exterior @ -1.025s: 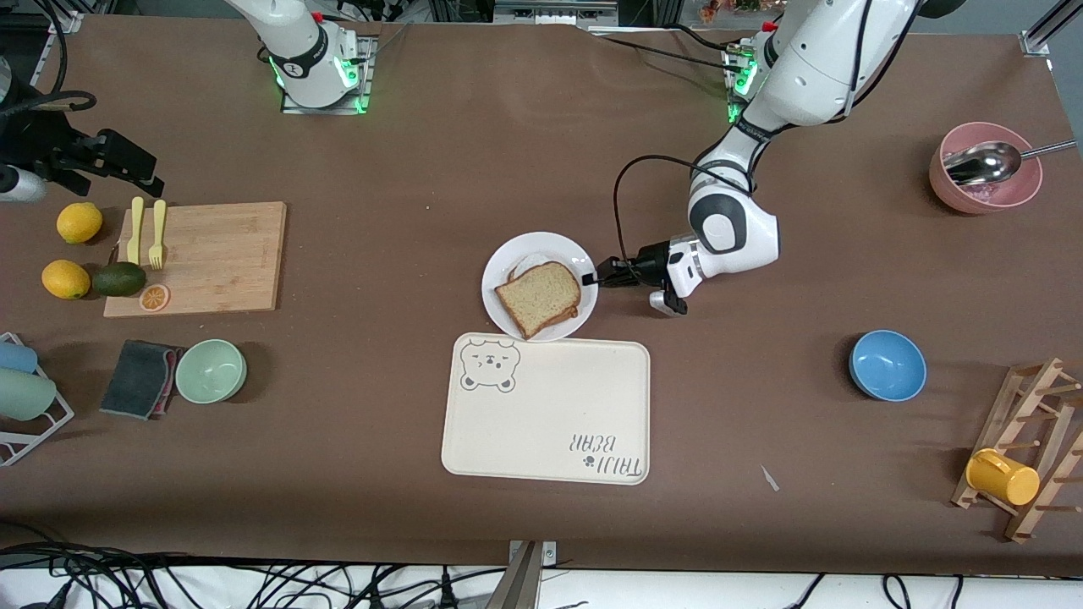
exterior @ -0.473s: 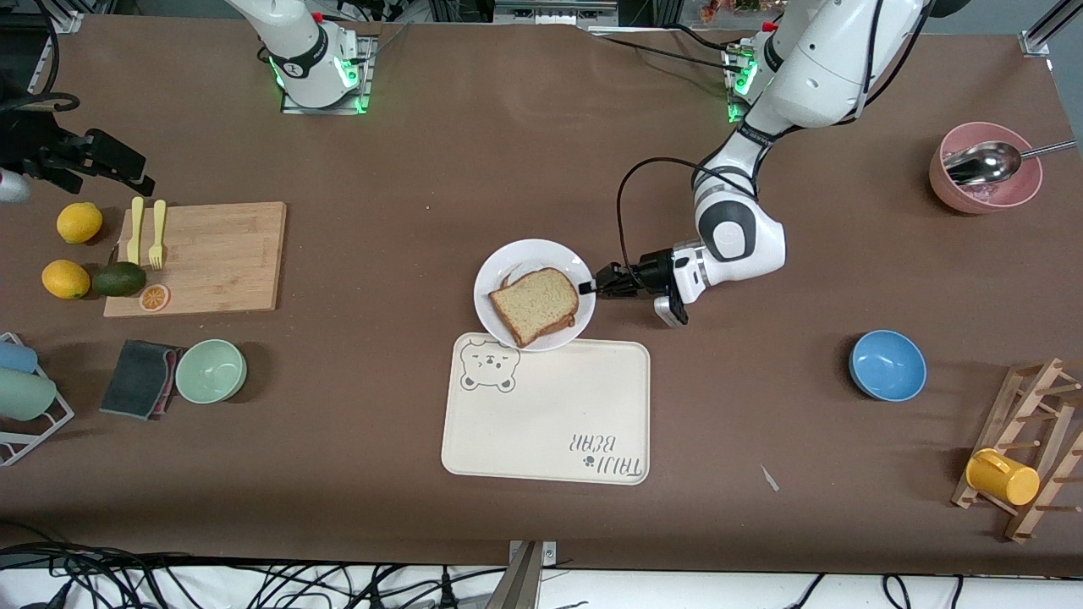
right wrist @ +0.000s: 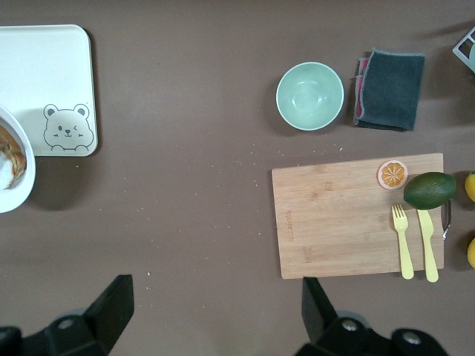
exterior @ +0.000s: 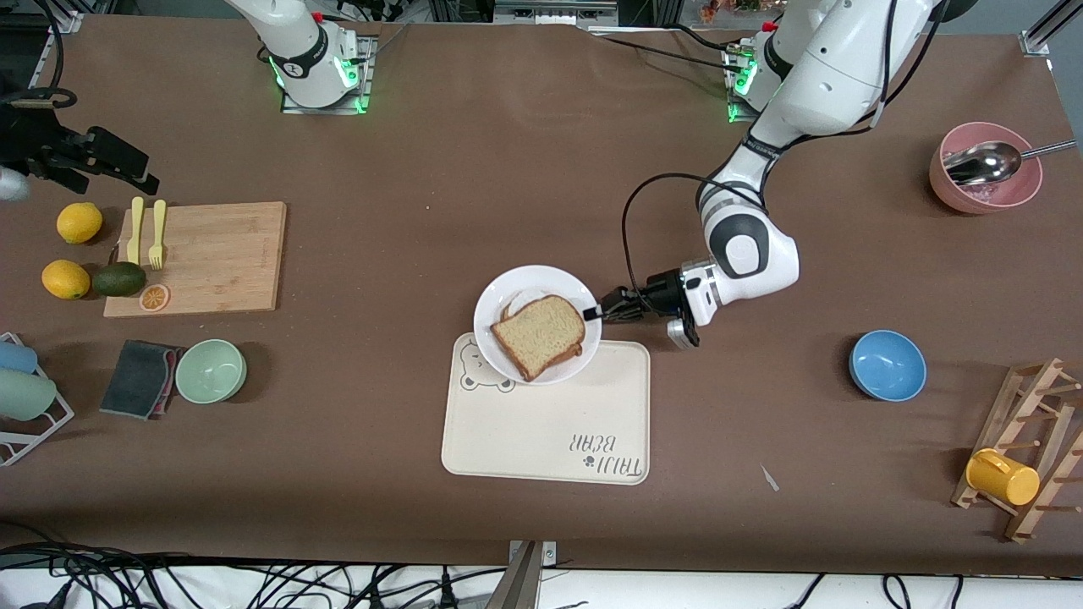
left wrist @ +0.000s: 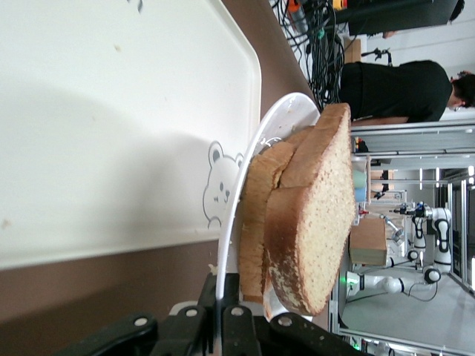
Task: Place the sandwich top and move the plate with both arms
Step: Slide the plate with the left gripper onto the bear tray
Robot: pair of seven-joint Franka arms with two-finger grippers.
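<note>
Tan-brown, the sandwich top already sits stacked on the white plate, so you're into the move. Your left gripper is clamped on the plate's rim, carrying it over the bear tray. The left wrist view shows a second slice underneath. The right gripper waits, fingers apart, above the cutting board.

Tan bread slice topping the sandwich, on round white plate overlapping the cream tray's bear corner
</note>
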